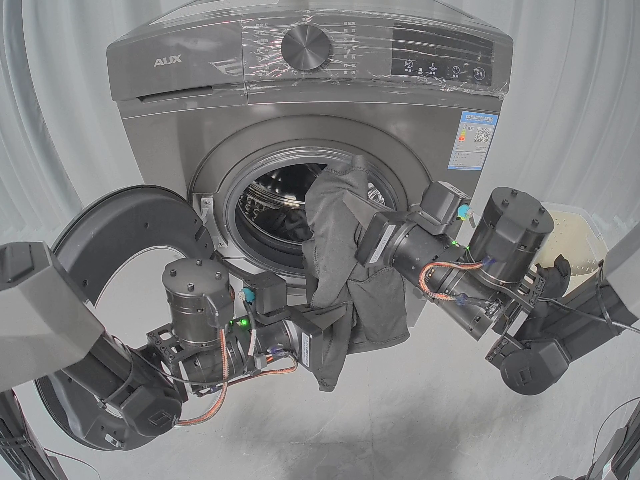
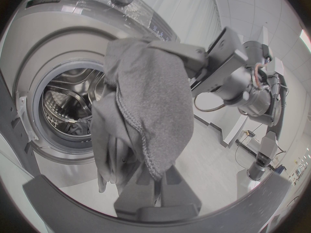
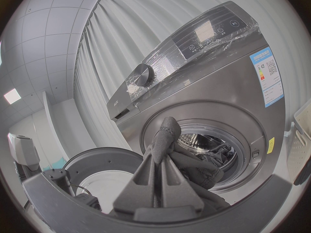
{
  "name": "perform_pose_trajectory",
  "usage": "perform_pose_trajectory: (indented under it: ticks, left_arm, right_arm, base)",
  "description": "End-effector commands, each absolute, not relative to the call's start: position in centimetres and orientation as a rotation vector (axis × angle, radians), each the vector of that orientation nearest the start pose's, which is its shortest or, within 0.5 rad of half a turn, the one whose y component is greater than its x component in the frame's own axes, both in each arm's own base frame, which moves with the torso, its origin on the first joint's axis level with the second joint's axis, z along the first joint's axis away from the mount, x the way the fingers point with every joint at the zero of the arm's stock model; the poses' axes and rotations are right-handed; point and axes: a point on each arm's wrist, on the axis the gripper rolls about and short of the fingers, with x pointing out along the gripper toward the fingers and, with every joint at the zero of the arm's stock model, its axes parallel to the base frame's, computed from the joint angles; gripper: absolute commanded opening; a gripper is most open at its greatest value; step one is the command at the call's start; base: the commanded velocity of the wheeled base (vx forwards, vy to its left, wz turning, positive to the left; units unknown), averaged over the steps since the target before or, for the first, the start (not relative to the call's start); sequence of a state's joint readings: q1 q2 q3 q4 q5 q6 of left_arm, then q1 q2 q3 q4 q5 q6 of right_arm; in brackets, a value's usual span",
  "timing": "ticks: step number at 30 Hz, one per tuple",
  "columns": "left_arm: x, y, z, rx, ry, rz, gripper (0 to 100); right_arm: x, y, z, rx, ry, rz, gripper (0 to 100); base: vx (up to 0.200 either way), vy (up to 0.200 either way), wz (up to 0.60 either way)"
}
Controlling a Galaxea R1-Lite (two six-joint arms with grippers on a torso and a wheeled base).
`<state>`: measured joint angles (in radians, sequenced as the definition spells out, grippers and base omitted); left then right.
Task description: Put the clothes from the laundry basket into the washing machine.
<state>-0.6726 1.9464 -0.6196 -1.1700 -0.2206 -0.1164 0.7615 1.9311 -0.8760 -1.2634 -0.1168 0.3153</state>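
Observation:
A dark grey garment [image 1: 340, 255] hangs in front of the washing machine's [image 1: 200, 135] open drum [image 1: 273, 201], held between both arms. My right gripper [image 1: 353, 198] is shut on its upper end at the rim of the opening; the right wrist view has the cloth [image 3: 167, 131] bunched between the fingers [image 3: 142, 185]. My left gripper [image 1: 333, 331] is shut on a lower fold, below the opening; the left wrist view has the garment [image 2: 152, 107] rising from its fingers [image 2: 175, 191]. Other dark clothes [image 2: 76, 128] lie inside the drum. The white laundry basket [image 1: 580, 235] stands at the right.
The round machine door [image 1: 127, 228] is swung fully open to the left, close beside my left arm. White curtains hang behind the machine. Bare pale floor [image 1: 413, 408] lies in front of it.

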Motion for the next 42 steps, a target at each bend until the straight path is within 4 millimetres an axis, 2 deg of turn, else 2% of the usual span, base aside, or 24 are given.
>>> perform_pose_trajectory:
  ticks: [1, 5, 10, 11, 12, 15, 21, 28, 29, 31, 35, 36, 38, 40, 42]
  left_arm:
    - [22.5, -19.7, 13.4, -0.088, 0.143, -0.926, 0]
    - [19.2, -17.4, 15.2, -0.102, 0.093, -0.960, 0]
    - [16.6, -15.2, 16.9, -0.141, 0.038, -0.999, 0]
    - [16.6, -15.2, 16.9, -0.141, 0.038, -0.999, 0]
    - [16.2, -14.7, 17.7, -0.170, 0.014, -1.013, 0]
    - [15.8, -14.3, 19.5, -0.230, -0.039, -1.028, 0]
    - [15.8, -14.3, 19.7, -0.236, -0.046, -1.026, 0]
    - [16.1, -14.5, 20.2, -0.251, -0.064, -1.019, 0]
    - [16.1, -14.5, 20.3, -0.251, -0.065, -1.019, 0]
    - [16.1, -14.5, 20.4, -0.254, -0.069, -1.017, 0]
    - [16.8, -14.9, 21.2, -0.272, -0.097, -0.987, 0]
    - [16.8, -14.9, 21.2, -0.272, -0.097, -0.987, 0]
    - [17.4, -15.2, 21.7, -0.289, -0.123, -0.937, 0]
    - [17.6, -15.3, 21.8, -0.294, -0.129, -0.924, 0]
    - [18.2, -15.4, 22.1, -0.306, -0.152, -0.884, 0]
  right_arm:
    - [26.3, 24.1, 18.5, 0.391, -0.083, 0.655, 0]
    - [25.8, 23.4, 17.5, 0.369, -0.040, 0.655, 0]
    - [25.4, 22.7, 16.3, 0.350, -0.001, 0.643, 0]
    - [25.4, 22.7, 16.2, 0.350, 0.001, 0.644, 0]
    - [25.2, 22.5, 15.9, 0.347, 0.006, 0.646, 0]
    - [25.0, 22.4, 15.0, 0.343, 0.016, 0.657, 0]
    - [25.1, 22.7, 12.9, 0.321, 0.061, 0.663, 0]
    - [25.1, 22.9, 12.2, 0.323, 0.058, 0.682, 0]
    - [25.1, 23.0, 12.2, 0.323, 0.059, 0.685, 100]
    - [25.1, 22.9, 12.2, 0.322, 0.061, 0.681, 100]
    - [24.7, 21.9, 9.8, 0.262, 0.144, 0.649, 100]
    - [24.7, 21.9, 9.8, 0.260, 0.145, 0.649, 100]
    - [24.2, 19.9, 7.9, 0.172, 0.210, 0.605, 100]
    - [24.1, 19.4, 7.5, 0.144, 0.226, 0.595, 100]
    - [23.6, 18.2, 6.1, 0.093, 0.273, 0.575, 100]
  base:
    - [0.000, 0.000, 0.00]
    - [0.000, 0.000, 0.00]
    - [0.000, 0.000, 0.00]
    - [0.000, 0.000, 0.00]
    - [0.000, 0.000, 0.00]
    - [0.000, 0.000, 0.00]
    - [0.000, 0.000, 0.00]
    - [0.000, 0.000, 0.00]
    - [0.000, 0.000, 0.00]
    - [0.000, 0.000, 0.00]
    - [0.000, 0.000, 0.00]
    - [0.000, 0.000, 0.00]
    - [0.000, 0.000, 0.00]
    - [0.000, 0.000, 0.00]
    - [0.000, 0.000, 0.00]
